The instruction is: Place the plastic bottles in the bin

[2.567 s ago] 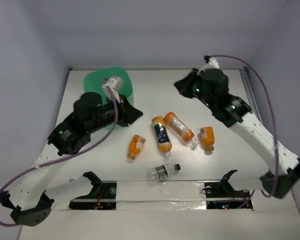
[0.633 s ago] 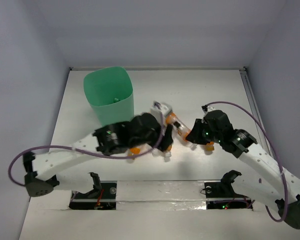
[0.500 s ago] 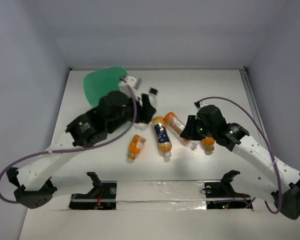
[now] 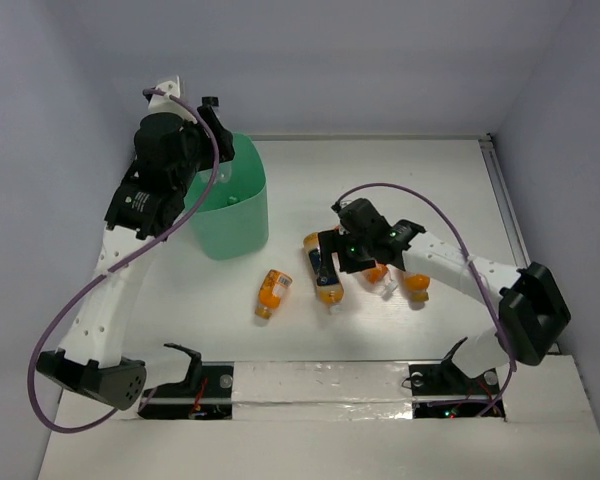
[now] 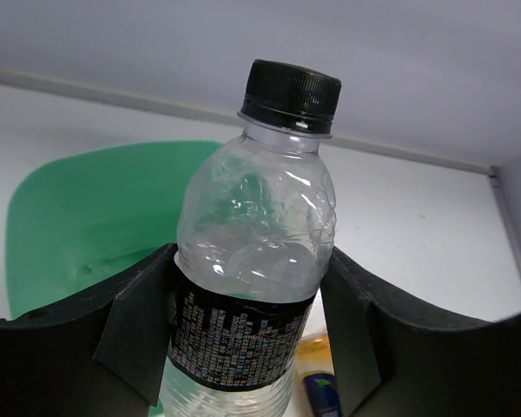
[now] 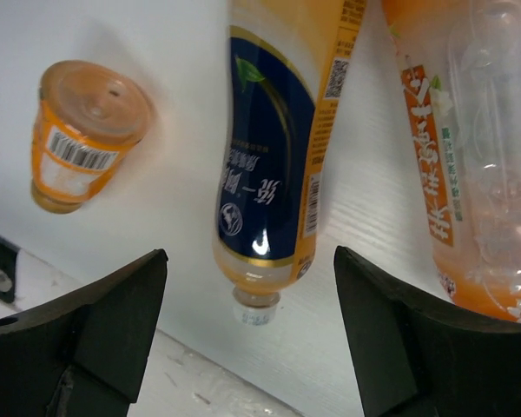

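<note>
Left gripper (image 5: 247,291) is up high with its jaws clamped on the clear black-capped bottle (image 5: 259,234) at the label band, cap up, bottle roughly upright. From the overhead camera it hangs over the far-left rim of the mint-green bin (image 4: 232,218), and the wrist camera shows the bin's mouth below and behind the bottle, so a drop looks close, though I can't tell if it is centred over the opening. Right gripper (image 6: 250,261) is low over the surface (image 4: 410,180), jaws spread wide and holding nothing. The blue-labelled orange bottle (image 6: 273,165) lies flat straight ahead of them, with its long axis running away from the jaws and its cap end between the two tips — jaws square across its width, which should suit a pinch if they go down. A small orange bottle (image 6: 85,130) lies off to the left of that jaw gap, apart. A white-and-orange-labelled bottle (image 6: 456,165) lies just beside on the right, close enough that the right-hand jaw may nudge it. The right arm is clearly the nearer one to this cluster.
</note>
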`<move>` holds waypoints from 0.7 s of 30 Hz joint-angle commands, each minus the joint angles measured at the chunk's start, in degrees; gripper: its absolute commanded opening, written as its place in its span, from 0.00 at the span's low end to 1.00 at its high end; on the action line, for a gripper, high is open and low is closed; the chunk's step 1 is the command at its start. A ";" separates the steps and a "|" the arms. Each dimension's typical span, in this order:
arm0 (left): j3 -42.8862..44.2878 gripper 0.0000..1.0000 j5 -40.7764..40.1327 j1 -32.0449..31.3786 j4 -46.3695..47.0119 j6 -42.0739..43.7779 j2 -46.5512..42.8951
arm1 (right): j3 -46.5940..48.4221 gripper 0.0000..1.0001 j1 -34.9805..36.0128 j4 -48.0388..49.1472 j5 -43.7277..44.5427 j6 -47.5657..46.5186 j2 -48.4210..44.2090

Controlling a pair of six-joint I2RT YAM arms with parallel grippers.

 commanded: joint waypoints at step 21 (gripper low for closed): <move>-12.05 0.79 2.21 4.89 9.23 3.25 -7.34 | 8.49 0.74 4.04 5.18 4.11 -1.87 17.40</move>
